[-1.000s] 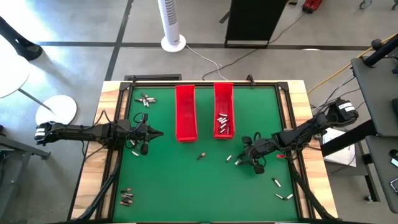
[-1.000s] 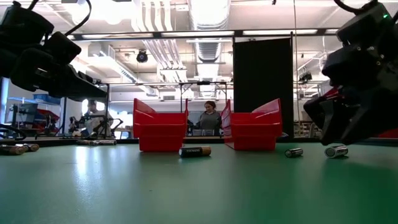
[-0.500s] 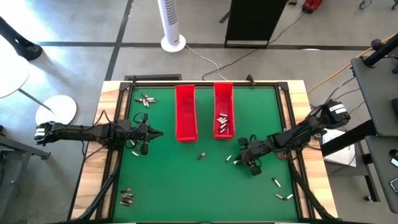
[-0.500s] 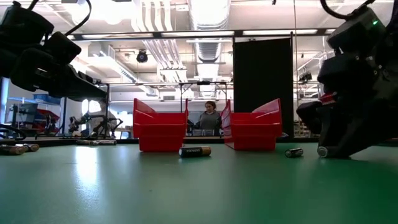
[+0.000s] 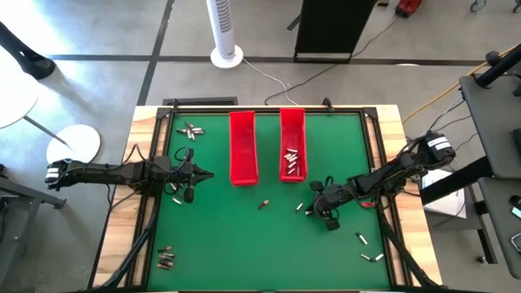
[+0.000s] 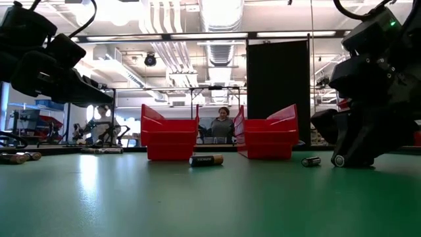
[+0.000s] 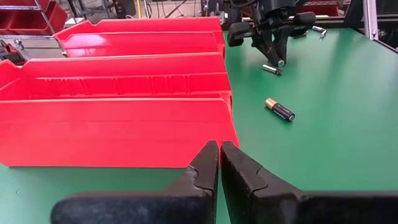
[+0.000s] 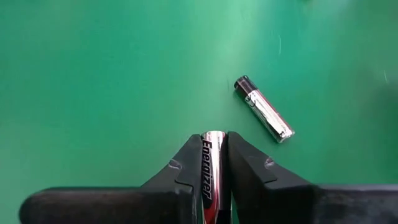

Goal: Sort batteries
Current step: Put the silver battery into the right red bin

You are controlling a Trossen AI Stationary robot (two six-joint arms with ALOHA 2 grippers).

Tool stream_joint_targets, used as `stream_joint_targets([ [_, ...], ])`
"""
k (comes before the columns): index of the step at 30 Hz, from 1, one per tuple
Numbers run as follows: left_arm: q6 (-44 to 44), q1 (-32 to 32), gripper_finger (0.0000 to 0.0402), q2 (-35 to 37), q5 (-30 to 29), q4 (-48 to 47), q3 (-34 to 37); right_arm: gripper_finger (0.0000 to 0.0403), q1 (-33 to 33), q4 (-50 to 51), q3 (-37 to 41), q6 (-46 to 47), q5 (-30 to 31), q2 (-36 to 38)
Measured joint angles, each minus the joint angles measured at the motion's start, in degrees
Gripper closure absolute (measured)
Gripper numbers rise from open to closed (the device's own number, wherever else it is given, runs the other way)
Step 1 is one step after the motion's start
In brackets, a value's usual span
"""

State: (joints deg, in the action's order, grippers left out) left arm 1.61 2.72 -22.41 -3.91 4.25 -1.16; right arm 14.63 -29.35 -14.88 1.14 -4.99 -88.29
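Observation:
Two long red trays stand side by side at the far middle of the green mat; the right one holds several silvery batteries. My right gripper is down at the mat, right of centre, shut on a silver battery. A second silver battery lies just beyond it. A dark battery lies at mid-table. My left gripper hangs shut and holding nothing at the left, near the left tray's near end. My right gripper pinches the silver battery by its long sides between the two fingers. The fingers slant down from the table's right side and lie along the battery. In the low view the battery's end sits at mat level between them.
More batteries lie in loose groups: at the far left, at the near left corner and at the near right. A person stands in the room beyond the trays.
My right gripper has sunk to the mat and tipped further downward, shifting a little toward the table's left, and now stands around the silver battery. My left arm has kept still.

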Motion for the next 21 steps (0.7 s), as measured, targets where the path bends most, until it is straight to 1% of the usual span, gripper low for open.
stream_joint_targets([
  [3,0.00,0.00,0.0402,0.00,0.00,0.00,-0.01,0.0351,-0.02,2.06,-0.43,2.40,0.10,0.92],
  [6,0.00,0.00,0.0402,0.00,-0.01,0.00,-0.01,0.0352,0.11,7.72,-2.47,3.83,0.32,3.24],
  [8,0.00,0.00,0.0402,0.00,-0.01,0.01,0.00,0.0354,0.11,13.85,-5.28,3.76,0.32,5.20],
  [13,0.00,0.00,0.0402,0.00,-0.01,0.00,0.00,0.0354,0.13,35.69,-15.47,0.63,1.04,8.65],
  [18,0.00,0.00,0.0402,0.00,0.00,0.01,-0.01,0.0356,-0.03,53.68,-27.61,-4.00,8.38,9.27],
  [20,0.00,0.00,0.0402,0.00,-0.01,0.00,-0.01,0.0356,-0.15,58.30,-31.44,-5.40,10.85,8.79],
  [21,0.00,0.00,0.0402,0.00,-0.01,0.00,0.00,0.0356,-0.38,59.39,-33.31,-5.99,11.08,8.72],
])
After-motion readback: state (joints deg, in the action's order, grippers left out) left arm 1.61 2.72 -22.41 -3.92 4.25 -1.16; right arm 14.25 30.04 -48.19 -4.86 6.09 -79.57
